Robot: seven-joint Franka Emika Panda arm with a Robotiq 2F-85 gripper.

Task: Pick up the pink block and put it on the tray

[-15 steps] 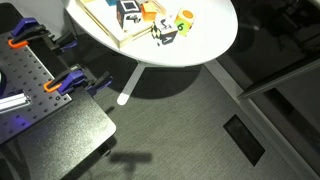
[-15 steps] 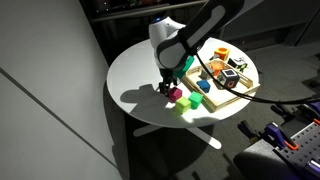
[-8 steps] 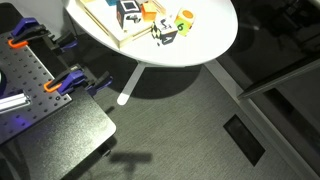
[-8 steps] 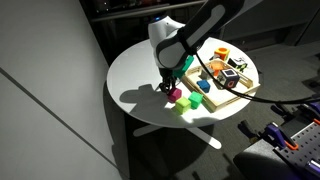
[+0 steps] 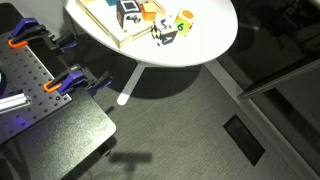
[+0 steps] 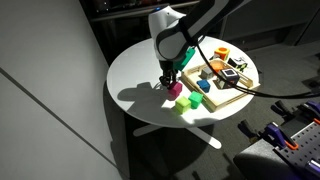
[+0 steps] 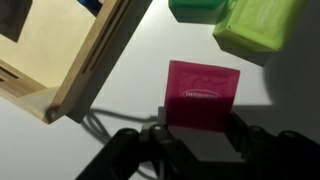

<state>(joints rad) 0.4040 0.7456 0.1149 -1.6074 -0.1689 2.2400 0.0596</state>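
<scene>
The pink block is a magenta cube with an oval logo on its top face. In the wrist view it is just above the white table, held from both sides by my gripper, which is shut on it. An exterior view shows the gripper reaching straight down onto the pink block near the table's middle. The tray of light wood lies just beside it, and its raised rim runs diagonally at the left of the wrist view. The tray also shows near the table's edge.
A dark green block and a lime block lie just beyond the pink one. Several cubes sit on the tray, among them an orange one. The round white table has bare room on its left half.
The jaws have closed onto the pink block. The arm's white wrist section has shifted slightly upward; the block has risen slightly with it.
</scene>
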